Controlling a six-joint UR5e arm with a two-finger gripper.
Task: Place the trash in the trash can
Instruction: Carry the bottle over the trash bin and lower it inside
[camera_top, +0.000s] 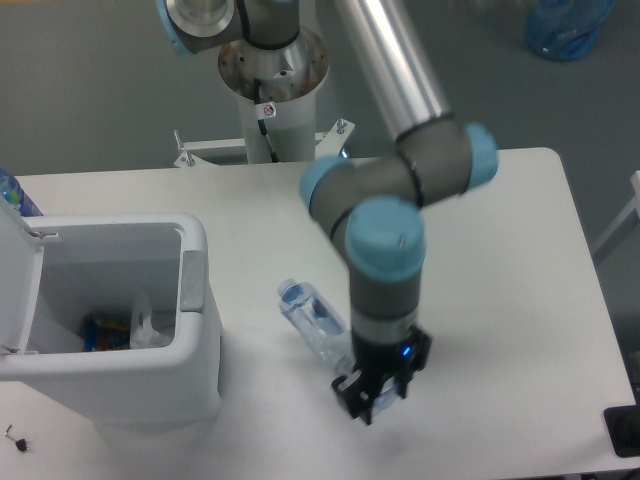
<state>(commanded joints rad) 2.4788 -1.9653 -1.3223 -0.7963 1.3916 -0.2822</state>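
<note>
The trash in view is a crushed clear plastic bottle (318, 327) with a blue cap, tilted above the table just right of the trash can. Its lower end disappears into my gripper (369, 404), which is shut on it and hangs over the table's front middle. The trash can (196, 243) is a big white bin at the left with its lid (16, 284) swung open and a grey latch tab (191, 280) on the right rim. Inside lies a crumpled clear wrapper (147, 328) beside some coloured scraps.
The robot's pedestal (271, 75) stands behind the table's far edge. A blue bag (566, 26) lies on the floor at the top right. A black block (624, 431) sits off the table's front right corner, and a blue item (14, 196) peeks in at the far left.
</note>
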